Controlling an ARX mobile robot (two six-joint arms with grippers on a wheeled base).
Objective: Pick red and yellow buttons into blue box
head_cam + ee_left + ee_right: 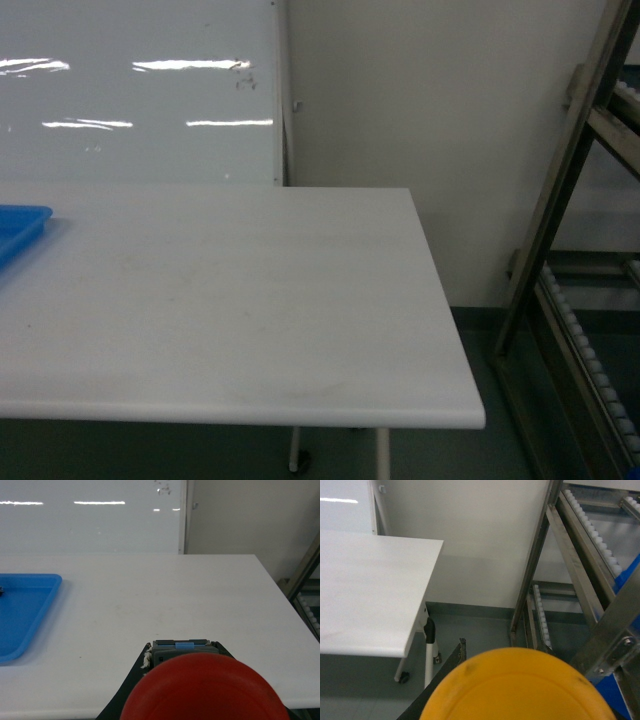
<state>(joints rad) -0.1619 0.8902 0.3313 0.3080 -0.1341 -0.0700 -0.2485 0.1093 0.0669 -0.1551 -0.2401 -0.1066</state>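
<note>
red button [205, 687]: one, round red cap, grey block behind
yellow button [517, 687]: one, round yellow cap
jaws: both closed on a button, red left, yellow right

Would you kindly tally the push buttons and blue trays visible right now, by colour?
Red button: 1, at the left pincer
Yellow button: 1, at the right pincer
Blue tray: 1, on the white table
Total: 3

White desk [230, 300], smooth top, rounded near edge, pale legs on castors visible beneath. Faint smudges on the surface. Shallow blue tray [18, 232] lies flat at the far left edge, mostly cut off in head view; left wrist view shows more of its rim. Grey-green floor [470, 630] to the right.
</note>
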